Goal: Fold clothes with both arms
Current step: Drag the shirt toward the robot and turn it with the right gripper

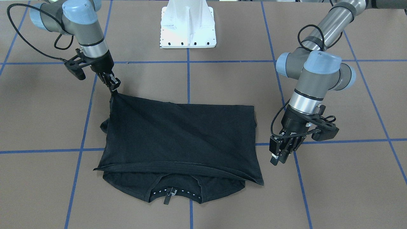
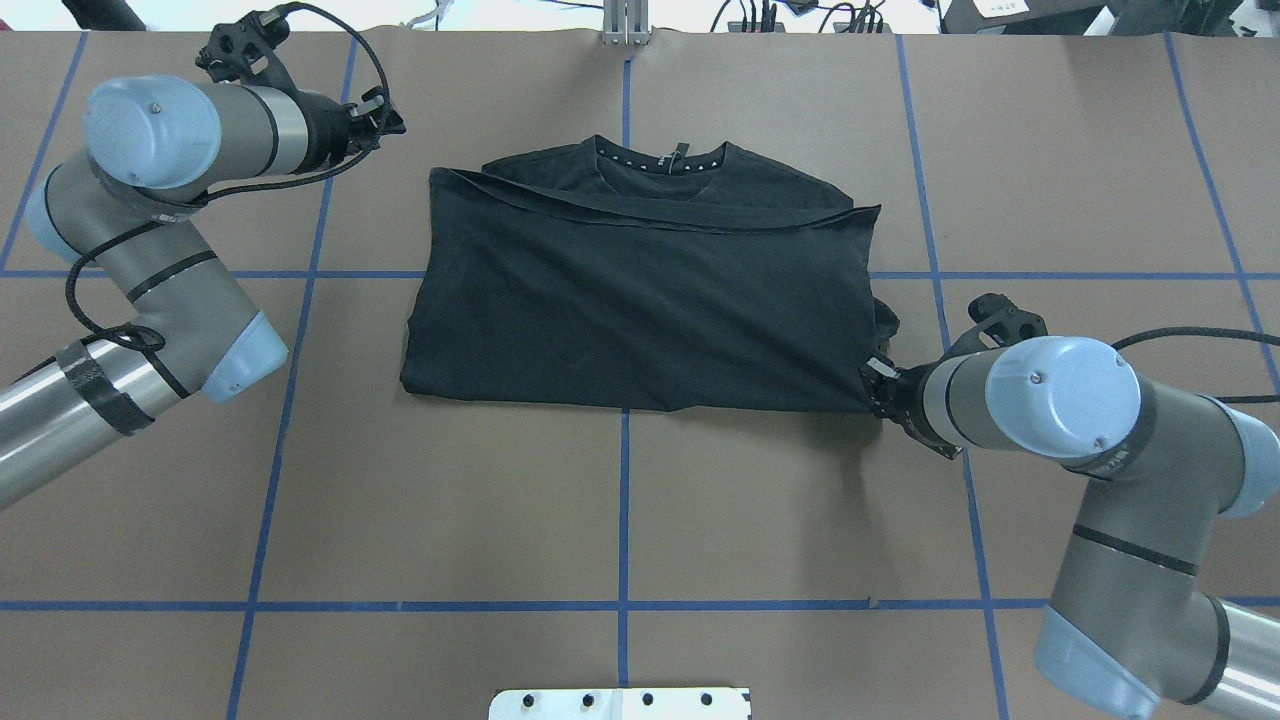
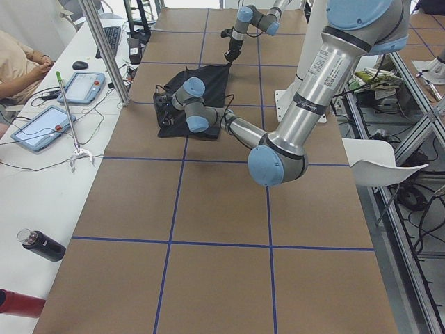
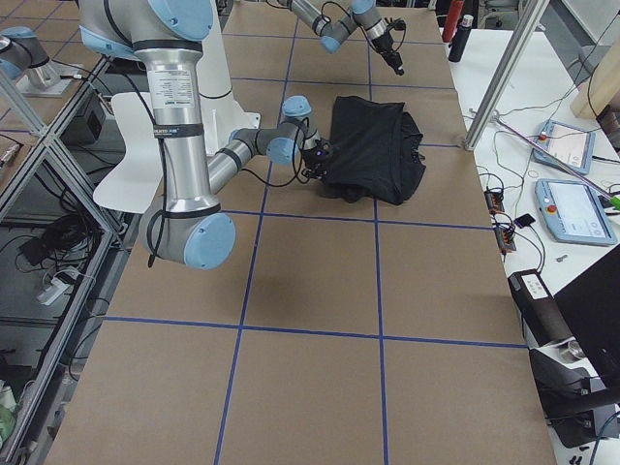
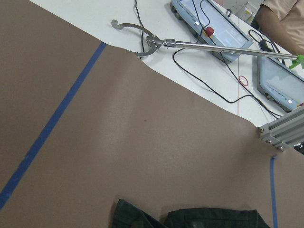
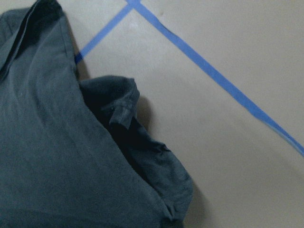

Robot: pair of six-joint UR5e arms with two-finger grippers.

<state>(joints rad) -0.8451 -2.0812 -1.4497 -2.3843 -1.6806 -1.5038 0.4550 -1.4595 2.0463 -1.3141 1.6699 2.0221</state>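
Note:
The black T-shirt (image 1: 178,136) lies on the brown table, folded once, its hem lying just short of the collar (image 2: 670,158). The logo is hidden. My right gripper (image 1: 114,91) is shut on the shirt's near corner at the fold and holds it slightly raised; it also shows in the overhead view (image 2: 872,385). A sleeve (image 6: 118,104) bunches out beside that corner. My left gripper (image 1: 279,158) is open and empty, off the shirt's other side, near the collar end (image 2: 395,118). The left wrist view shows only the shirt's edge (image 5: 190,219).
The white pedestal base (image 1: 188,24) stands at the robot's side of the table. Blue tape lines (image 2: 624,500) grid the brown surface. Tablets (image 5: 213,23), a grabber tool (image 5: 142,40) and a bottle (image 3: 42,245) lie on the operators' white bench.

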